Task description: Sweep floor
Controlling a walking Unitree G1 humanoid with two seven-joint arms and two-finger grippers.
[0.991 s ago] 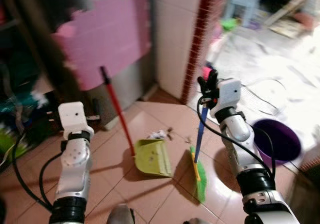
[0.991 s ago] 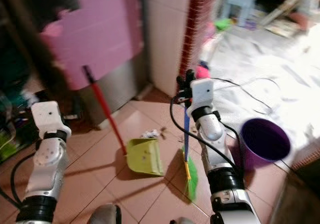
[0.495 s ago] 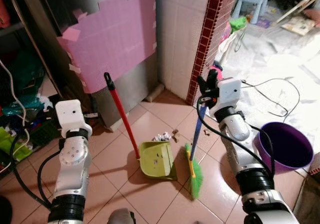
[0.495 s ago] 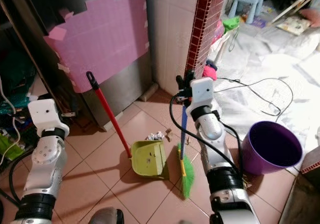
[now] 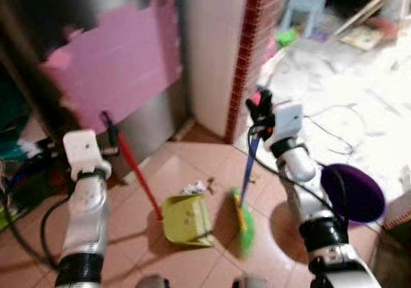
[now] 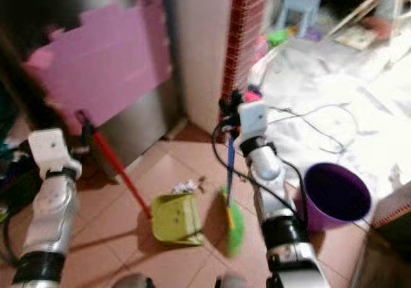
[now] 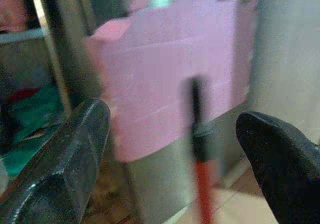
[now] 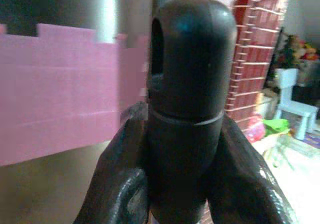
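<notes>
My right gripper [image 5: 259,107] is shut on the black top cap [image 8: 192,59] of the broom's blue handle [image 5: 250,162]. The broom's green bristles [image 5: 243,222] rest on the tiled floor. Just left of them lies a green dustpan [image 5: 186,220], and its red handle [image 5: 136,175] slants up towards the fridge. A small pile of debris [image 5: 192,187] sits at the dustpan's far edge. My left gripper [image 7: 175,149] is open and raised, and the black-tipped red handle [image 7: 199,149] stands some way ahead between its fingers.
A purple bucket [image 5: 354,195] stands on the floor right of my right arm. A pink foam mat [image 5: 115,66] covers the fridge front. A red brick column [image 5: 249,50] rises behind the broom. Cables [image 5: 340,124] and clutter lie on the pale floor beyond.
The whole picture has shifted and blurred, so the camera moved. The right gripper keeps its hold on the broom. The top of the dustpan's handle now stands closer to my left wrist.
</notes>
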